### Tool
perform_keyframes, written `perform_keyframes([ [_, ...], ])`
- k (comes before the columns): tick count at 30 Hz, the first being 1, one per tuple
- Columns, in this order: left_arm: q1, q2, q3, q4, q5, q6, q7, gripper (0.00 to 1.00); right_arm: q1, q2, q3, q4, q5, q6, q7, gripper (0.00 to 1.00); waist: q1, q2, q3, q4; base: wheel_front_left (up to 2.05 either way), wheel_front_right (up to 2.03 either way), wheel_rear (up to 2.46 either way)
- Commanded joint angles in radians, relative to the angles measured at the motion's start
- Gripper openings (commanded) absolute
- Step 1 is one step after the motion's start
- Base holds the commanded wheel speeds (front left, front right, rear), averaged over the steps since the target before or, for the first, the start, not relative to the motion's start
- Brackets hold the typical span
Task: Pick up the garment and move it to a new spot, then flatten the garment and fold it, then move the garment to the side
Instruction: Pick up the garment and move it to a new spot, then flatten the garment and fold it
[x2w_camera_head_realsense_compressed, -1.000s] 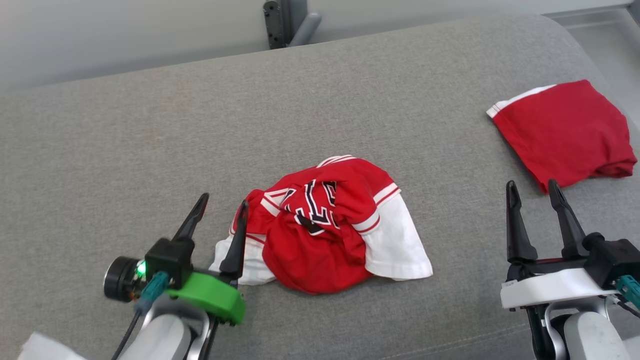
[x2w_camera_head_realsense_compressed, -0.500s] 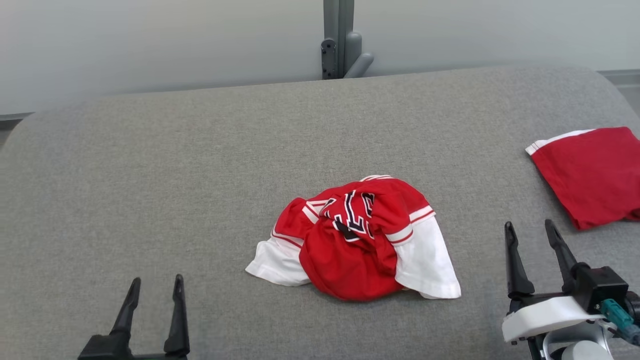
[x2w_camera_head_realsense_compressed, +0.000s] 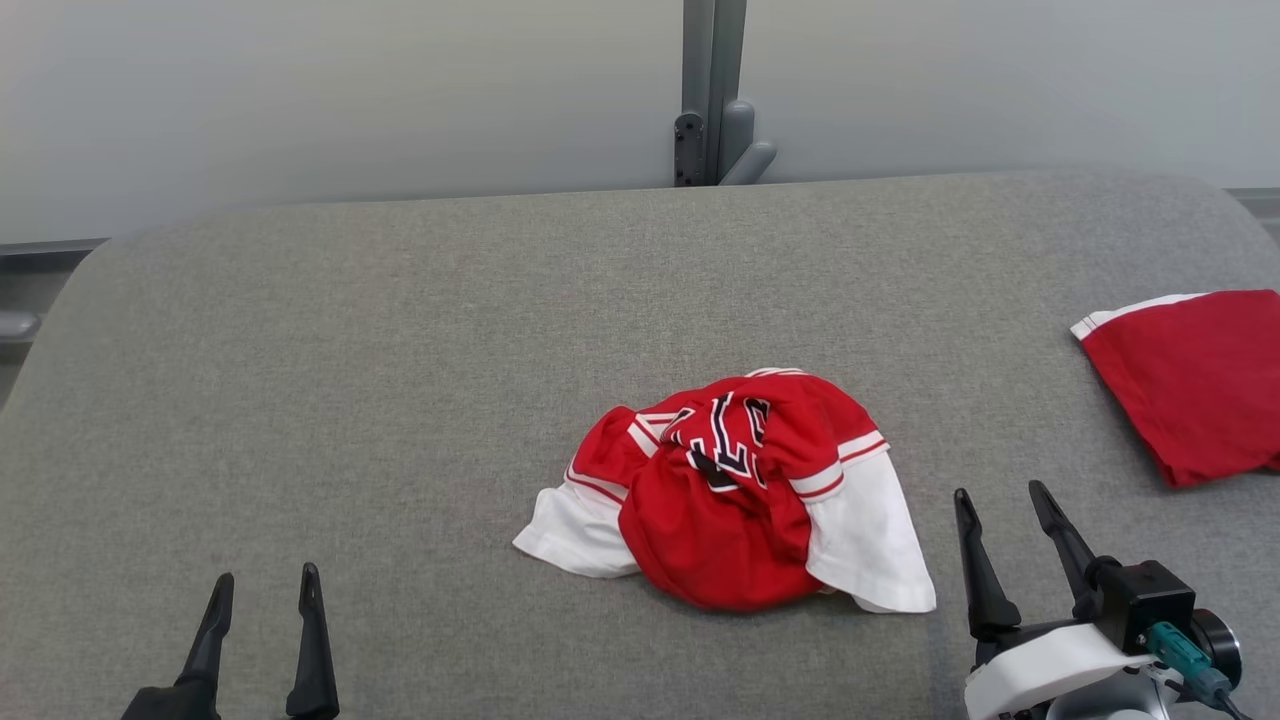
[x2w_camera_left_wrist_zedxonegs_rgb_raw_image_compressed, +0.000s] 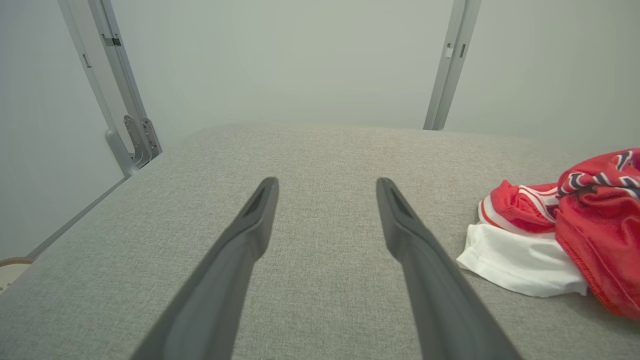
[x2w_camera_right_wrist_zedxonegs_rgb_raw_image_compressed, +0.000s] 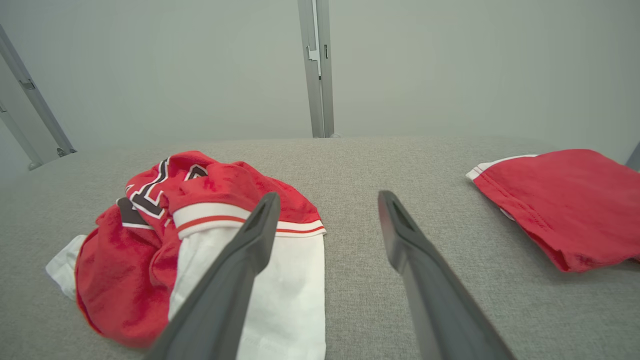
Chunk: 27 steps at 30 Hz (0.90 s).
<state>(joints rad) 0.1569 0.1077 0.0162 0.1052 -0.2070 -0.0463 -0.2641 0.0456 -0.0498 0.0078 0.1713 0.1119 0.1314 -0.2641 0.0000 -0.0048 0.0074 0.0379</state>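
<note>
Head view: the crumpled garment (x2w_camera_head_realsense_compressed: 730, 500) sits mid-counter (x2w_camera_head_realsense_compressed: 400, 350). My left hand (x2w_camera_head_realsense_compressed: 266, 575) and right hand (x2w_camera_head_realsense_compressed: 999, 490) are both spread and empty. Left wrist view: garment's off right, apart. Right wrist view: the white sleeve (x2w_camera_right_wrist_zedxonegs_rgb_raw_image_compressed: 295, 280) is nearest, so I'd pinch deep there.

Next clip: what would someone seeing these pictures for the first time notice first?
The crumpled red and white jersey, bunched in a heap at the middle of the grey padded surface, draws the eye first. Next comes the folded red garment, lying flat at the surface's right edge. The left gripper and right gripper stand open near the front, both empty.
</note>
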Motion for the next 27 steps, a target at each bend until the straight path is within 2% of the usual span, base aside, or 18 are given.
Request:
perform_keyframes([
  [1, -0.009, -0.007, 0.011, 0.005, 0.008, -0.011, 0.0, 1.0, -0.002, -0.002, 0.001, 0.002, 0.005, -0.001, 0.0, 1.0, 0.0, 0.0048, 0.001, -0.002, 0.0, 0.0, 0.0],
  [10, -0.028, -0.034, 0.039, 0.018, 0.031, -0.05, 0.0, 1.0, -0.015, -0.002, 0.005, -0.001, 0.008, -0.001, 0.0, 1.0, 0.0, 0.0048, 0.019, -0.011, 0.0, 0.0, 0.0],
  [13, -0.052, -0.043, 0.021, 0.012, 0.024, -0.062, 0.0, 1.0, -0.025, -0.002, 0.004, -0.004, 0.003, -0.002, 0.0, 1.0, 0.0, 0.0048, 0.029, -0.023, 0.0, 0.0, 0.0],
  [16, -0.089, -0.048, -0.028, 0.014, 0.011, -0.074, 0.0, 1.0, -0.038, -0.002, 0.005, -0.008, -0.001, -0.002, 0.0, 1.0, 0.0, 0.0048, 0.043, -0.043, 0.0, 0.0, 0.0],
  [21, -0.171, -0.05, -0.165, 0.087, -0.024, -0.084, 0.002, 1.0, -0.056, -0.002, 0.009, -0.013, 0.0, -0.002, 0.0, 1.0, 0.0, 0.0048, 0.07, -0.091, 0.0, 0.0, 0.0],
  [24, -0.225, -0.036, -0.236, 0.163, -0.042, -0.084, 0.032, 1.0, -0.06, -0.002, 0.012, -0.016, 0.006, -0.001, 0.0, 1.0, 0.0, 0.0048, 0.089, -0.122, 0.0, 0.0, 0.0],
  [25, -0.256, -0.021, -0.265, 0.226, -0.061, -0.084, 0.06, 1.0, -0.065, -0.002, 0.016, -0.017, 0.008, -0.002, 0.0, 1.0, 0.0, 0.0048, 0.101, -0.145, 0.0, 0.0, 0.0],
  [27, -0.286, -0.007, -0.276, 0.298, -0.072, -0.084, 0.092, 1.0, -0.071, -0.002, 0.015, -0.019, 0.01, -0.002, 0.0, 1.0, 0.0, 0.0048, 0.113, -0.168, 0.0, 0.0, 0.0],
])
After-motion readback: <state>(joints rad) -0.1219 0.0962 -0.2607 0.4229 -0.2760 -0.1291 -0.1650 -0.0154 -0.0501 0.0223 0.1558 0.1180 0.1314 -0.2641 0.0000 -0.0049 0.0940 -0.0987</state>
